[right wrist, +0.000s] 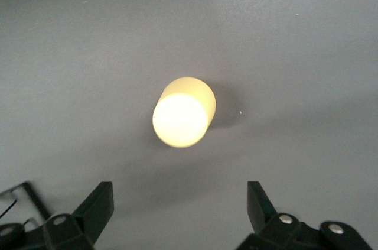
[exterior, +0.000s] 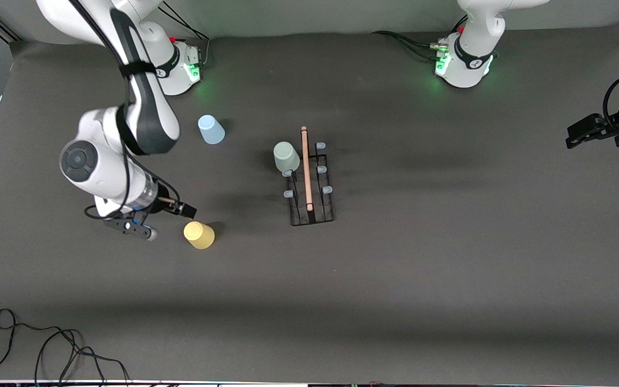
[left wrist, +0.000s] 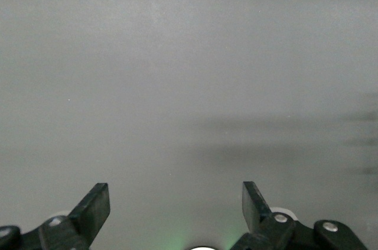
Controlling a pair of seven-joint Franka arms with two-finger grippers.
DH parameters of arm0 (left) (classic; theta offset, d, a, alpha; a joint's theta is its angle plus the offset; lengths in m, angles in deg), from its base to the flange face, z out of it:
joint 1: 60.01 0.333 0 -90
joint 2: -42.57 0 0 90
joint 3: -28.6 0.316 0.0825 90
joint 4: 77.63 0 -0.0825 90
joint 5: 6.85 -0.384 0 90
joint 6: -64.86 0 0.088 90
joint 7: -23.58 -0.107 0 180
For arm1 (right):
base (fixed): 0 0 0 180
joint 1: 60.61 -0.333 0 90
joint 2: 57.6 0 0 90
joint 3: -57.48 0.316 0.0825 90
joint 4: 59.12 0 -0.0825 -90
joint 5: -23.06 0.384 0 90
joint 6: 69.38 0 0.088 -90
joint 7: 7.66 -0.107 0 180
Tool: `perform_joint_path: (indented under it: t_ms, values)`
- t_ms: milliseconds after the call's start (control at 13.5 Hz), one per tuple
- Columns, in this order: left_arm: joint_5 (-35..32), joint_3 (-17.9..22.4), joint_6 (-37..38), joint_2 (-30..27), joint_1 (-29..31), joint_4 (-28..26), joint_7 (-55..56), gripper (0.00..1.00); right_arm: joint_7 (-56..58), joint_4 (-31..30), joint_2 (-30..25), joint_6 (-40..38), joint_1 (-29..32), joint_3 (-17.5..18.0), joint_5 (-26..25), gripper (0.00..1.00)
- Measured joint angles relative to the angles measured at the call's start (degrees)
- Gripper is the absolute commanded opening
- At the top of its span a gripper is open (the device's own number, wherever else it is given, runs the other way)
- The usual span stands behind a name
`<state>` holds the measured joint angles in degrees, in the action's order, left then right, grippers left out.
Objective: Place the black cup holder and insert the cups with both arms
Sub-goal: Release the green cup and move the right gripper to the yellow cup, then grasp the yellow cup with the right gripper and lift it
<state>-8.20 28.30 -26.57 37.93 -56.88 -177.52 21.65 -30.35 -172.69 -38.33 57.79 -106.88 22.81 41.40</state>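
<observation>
The black cup holder [exterior: 312,215] stands mid-table, its wooden rod handle [exterior: 306,166] on top. The pale grey-green cup [exterior: 286,156] sits on one of its prongs, on the side toward the right arm's end. The light blue cup [exterior: 211,129] stands on the table nearer the right arm's base. The yellow cup [exterior: 199,235] stands nearer the front camera. My right gripper [exterior: 168,221] is open and empty, well above the table beside the yellow cup; the right wrist view shows the cup [right wrist: 183,117] ahead of the open gripper [right wrist: 180,203]. My left gripper [exterior: 575,138] waits open at the left arm's end, over bare table [left wrist: 176,203].
Five other prongs with pale blue-grey tips [exterior: 321,145] are bare. A loose black cable [exterior: 46,349] lies near the table's front edge at the right arm's end. Dark grey mat [exterior: 449,242] covers the table.
</observation>
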Motion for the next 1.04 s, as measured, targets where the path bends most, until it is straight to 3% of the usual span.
perform_joint_path:
  t_ms: [593, 667, 741, 815, 1037]
  values:
    - [3.84, -0.05, 0.63, 0.05, -0.03, 0.7, 0.07, 1.0, 6.05, -2.02, 9.75, 10.79, -0.33, 0.5, 11.78, 1.0]
    - [4.18, -0.05, 0.63, 0.06, -0.03, 0.8, 0.12, 1.0, 6.38, -2.04, 10.4, 11.37, -0.35, 0.58, 12.59, 0.74]
    - [4.28, -0.05, 0.66, 0.06, -0.03, 1.19, 0.15, 1.0, 6.52, -2.03, 10.88, 11.88, -0.42, 0.65, 13.0, 0.07]
    - [4.27, -0.05, 0.95, 0.06, -0.03, 1.72, 0.15, 1.0, 6.53, -2.03, 11.18, 12.2, -0.54, 0.7, 13.09, 0.0]
    - [2.1, -0.13, 3.33, 0.07, -0.11, 3.17, 0.14, 1.0, 6.53, -1.75, 10.84, 12.19, -1.29, 0.68, 13.17, 0.0]
